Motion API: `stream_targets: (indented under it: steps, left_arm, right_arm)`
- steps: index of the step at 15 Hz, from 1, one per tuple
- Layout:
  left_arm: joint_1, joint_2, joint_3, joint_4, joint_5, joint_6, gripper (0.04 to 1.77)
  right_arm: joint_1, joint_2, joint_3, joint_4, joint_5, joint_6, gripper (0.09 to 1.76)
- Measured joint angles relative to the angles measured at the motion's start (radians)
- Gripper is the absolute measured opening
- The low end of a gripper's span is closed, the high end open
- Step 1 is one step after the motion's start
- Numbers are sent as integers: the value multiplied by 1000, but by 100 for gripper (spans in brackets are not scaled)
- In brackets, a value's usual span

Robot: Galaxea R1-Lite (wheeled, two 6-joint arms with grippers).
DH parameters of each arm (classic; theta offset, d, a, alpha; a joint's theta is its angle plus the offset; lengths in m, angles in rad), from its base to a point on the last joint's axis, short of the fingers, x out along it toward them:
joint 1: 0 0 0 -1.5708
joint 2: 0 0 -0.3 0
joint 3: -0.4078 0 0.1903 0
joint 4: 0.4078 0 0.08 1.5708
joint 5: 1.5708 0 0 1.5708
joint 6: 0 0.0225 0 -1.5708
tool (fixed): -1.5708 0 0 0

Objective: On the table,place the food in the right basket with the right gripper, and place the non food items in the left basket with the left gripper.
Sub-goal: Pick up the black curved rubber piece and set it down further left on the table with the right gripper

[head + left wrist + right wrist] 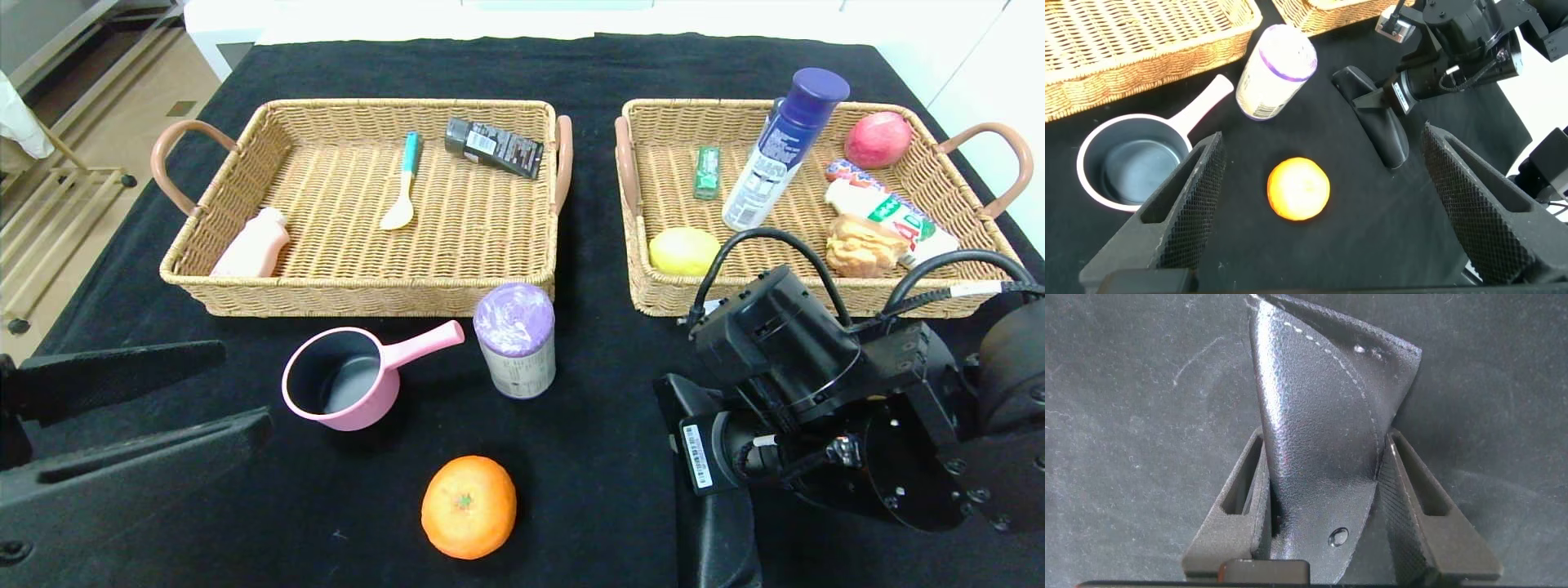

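While pinching pouch point(1323, 433), right gripper point(1327, 502) sits low.

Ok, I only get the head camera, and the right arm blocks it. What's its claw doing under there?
Observer: The right gripper is shut on a black pouch, a finger on each side.
Operator: Is it lifted up?
Observer: Seemingly not. The open left gripper, parked on the left, sees the pouch lying on the table near the orange.
Operator: Is the pouch food?
Observer: No. It looks like leather, with white stitching and a metal snap.
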Motion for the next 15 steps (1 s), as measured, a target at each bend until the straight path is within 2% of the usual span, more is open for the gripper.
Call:
stream_targets:
  steps: [10,12,15]
  left_arm:
    - [0,-1,-1,0,0,0,172]
    - [0,1,-1,-1,0,0,172]
    - [0,4,0,-2,1,-1,172]
  right_arm:
    - [11,-42,-4,10,0,-2,83]
    - [30,-74,-30,60,4,1,83]
    - [73,-93,-100,89,93,68,83]
